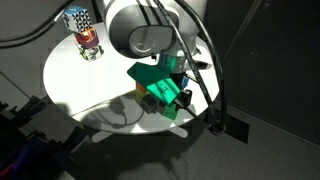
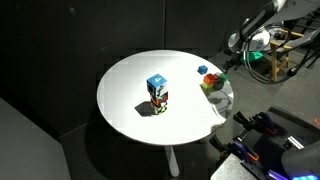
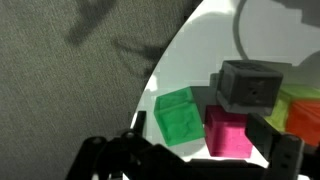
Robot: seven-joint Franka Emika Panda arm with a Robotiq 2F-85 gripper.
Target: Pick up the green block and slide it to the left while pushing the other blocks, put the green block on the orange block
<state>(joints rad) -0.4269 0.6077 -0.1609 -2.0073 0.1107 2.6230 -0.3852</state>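
Note:
In the wrist view the green block (image 3: 178, 115) lies on the white table (image 3: 215, 40) close to its rim. The magenta block (image 3: 228, 132) touches its right side. The grey block (image 3: 250, 85) sits just behind them. A yellow block (image 3: 303, 98) and the orange block (image 3: 306, 120) show at the right edge. My gripper (image 3: 195, 160) is open well above the table, its dark fingers on either side of the green and magenta blocks, touching neither. In an exterior view the blocks form a small cluster (image 2: 209, 80) at the table's edge.
A stack of patterned cubes (image 2: 157, 92) stands near the table's middle; it also shows in an exterior view (image 1: 85, 35). The table rim and grey carpet (image 3: 70, 70) lie directly beside the green block. Cables (image 1: 205, 85) hang from the arm.

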